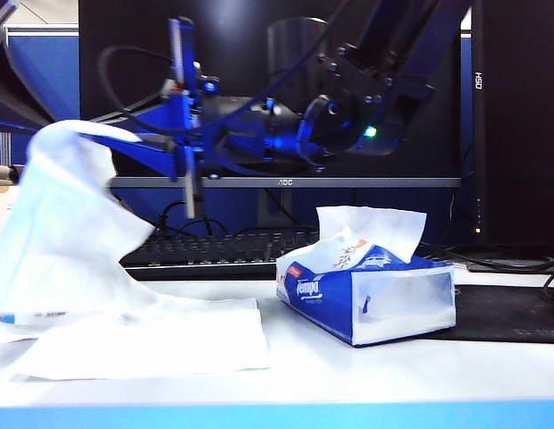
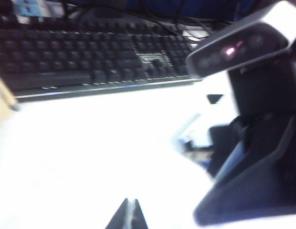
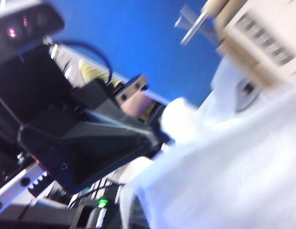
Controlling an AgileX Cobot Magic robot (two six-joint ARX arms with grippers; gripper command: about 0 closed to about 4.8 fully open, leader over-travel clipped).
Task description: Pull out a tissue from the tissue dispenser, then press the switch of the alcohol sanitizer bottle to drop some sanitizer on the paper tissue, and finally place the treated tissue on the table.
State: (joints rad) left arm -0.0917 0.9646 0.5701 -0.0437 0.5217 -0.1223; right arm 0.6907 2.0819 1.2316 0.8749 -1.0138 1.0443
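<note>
The white tissue (image 1: 62, 232) hangs lifted at the left, its lower end trailing onto the table (image 1: 348, 375). In the left wrist view my left gripper (image 2: 127, 212) is shut, with a thin white strip of tissue pinched between its fingers. The tissue (image 3: 224, 171) fills much of the right wrist view and covers most of my right gripper (image 3: 138, 214), which is shut on the tissue. The blue tissue dispenser (image 1: 366, 295) lies right of centre with a sheet poking from its slit. The alcohol sanitizer bottle and its switch are mostly hidden.
A larger flat white sheet (image 1: 170, 344) lies under the tissue's end. A black keyboard (image 1: 214, 250) and a monitor stand behind, a black mat (image 1: 509, 313) at the right. The right arm's black wrist (image 1: 357, 107) hangs above the keyboard. A beige thing with a barcode label (image 3: 262, 38) is close.
</note>
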